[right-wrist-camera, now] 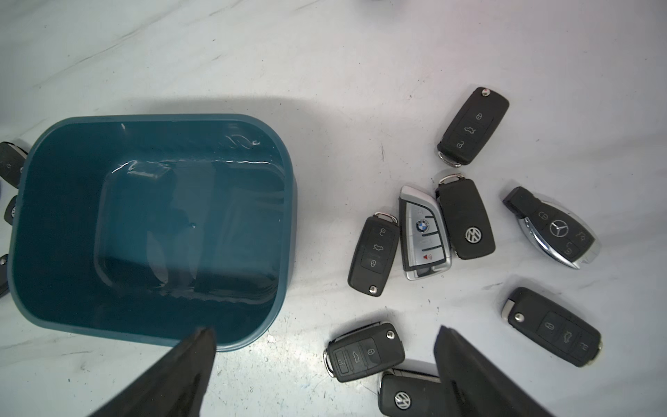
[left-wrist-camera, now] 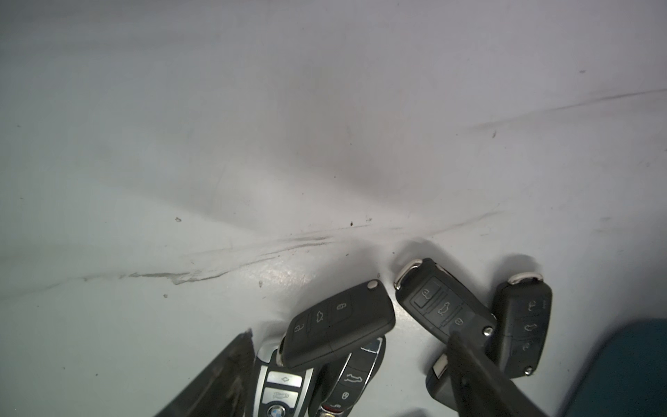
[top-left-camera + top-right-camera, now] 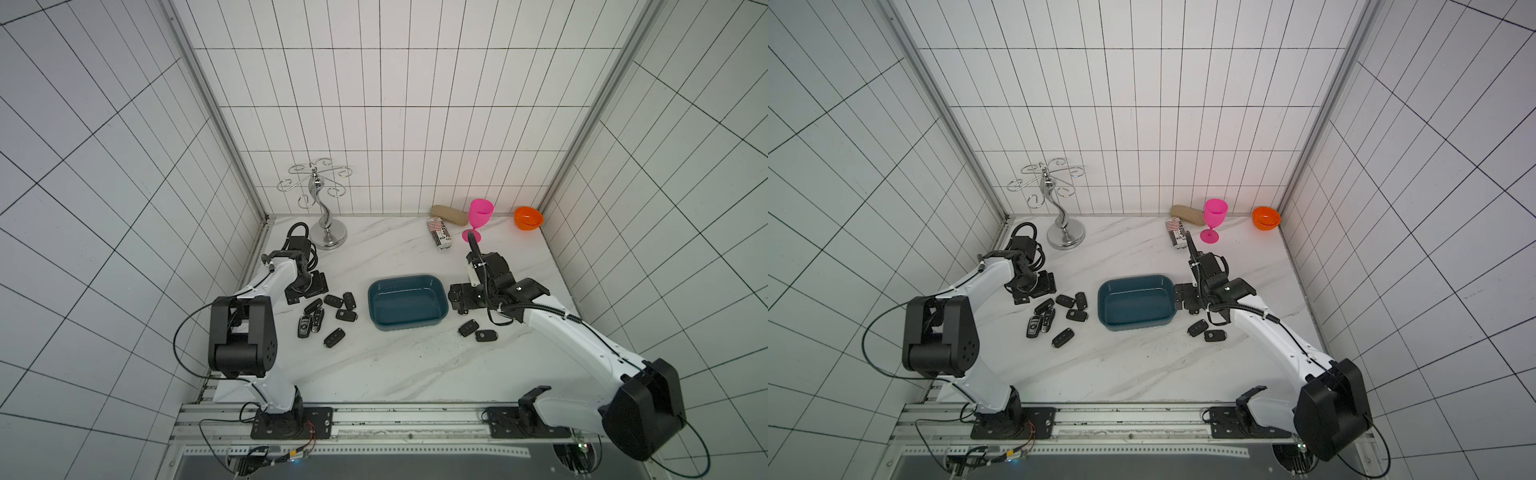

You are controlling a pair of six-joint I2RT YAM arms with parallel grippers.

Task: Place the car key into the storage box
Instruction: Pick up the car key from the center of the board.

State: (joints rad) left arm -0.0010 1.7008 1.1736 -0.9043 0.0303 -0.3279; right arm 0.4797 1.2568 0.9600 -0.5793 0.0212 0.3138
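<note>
Both open – left pincer (image 2: 350,334) low, jaws spread; right pincer (image 1: 325,329) higher, jaws wide, pointing down

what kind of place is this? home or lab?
Likely a lab test cell, not a home: grid-lined wall panels enclose the marble-look tabletop, left arm and right arm mount on a front rail, props like car keys beside a storage box.

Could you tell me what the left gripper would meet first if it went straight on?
Probably the black flip key, lying atop two silver-trimmed keys between the left gripper's open fingers; depth is unclear.
</note>
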